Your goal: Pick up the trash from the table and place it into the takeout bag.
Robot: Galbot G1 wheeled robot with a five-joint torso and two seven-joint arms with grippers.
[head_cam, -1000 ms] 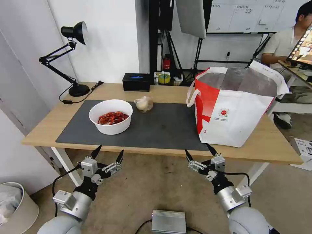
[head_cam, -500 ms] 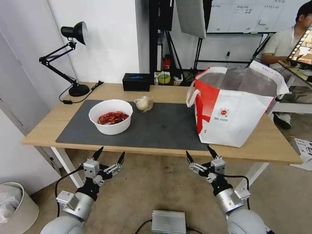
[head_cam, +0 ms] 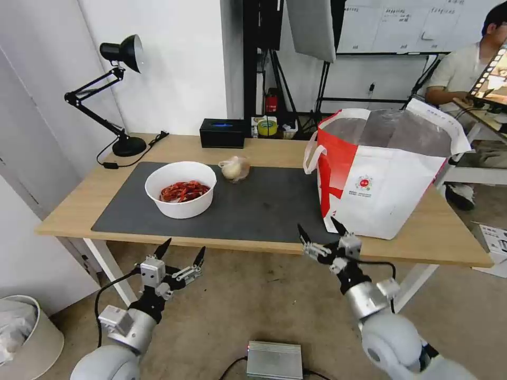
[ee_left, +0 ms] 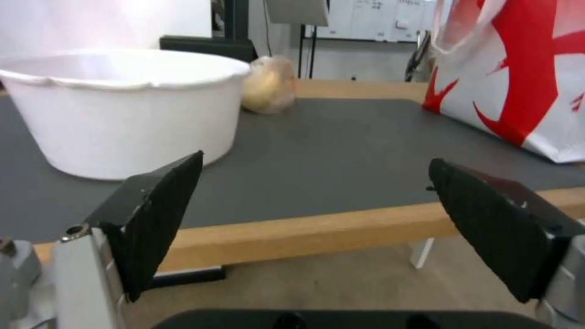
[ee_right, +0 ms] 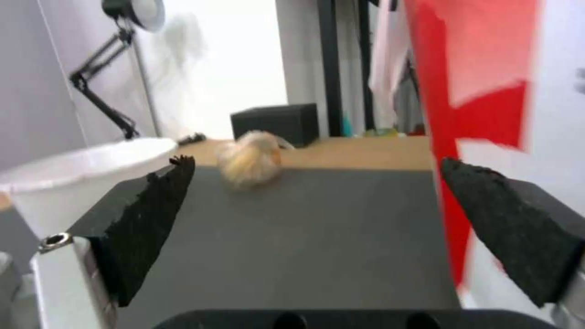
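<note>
Right tool (head_cam: 318,234), black wedge-shaped fingers (ee_right: 152,219) apart

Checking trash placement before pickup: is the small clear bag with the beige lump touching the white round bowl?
Apart. In the head view, dark mat shows between the small clear bag and the white round bowl.

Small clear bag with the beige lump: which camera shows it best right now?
The head view: the small clear bag sits whole and unblocked on the grey mat, beside the white bowl. The left wrist view shows it partly behind the bowl's rim; the right wrist view shows it blurred.
</note>
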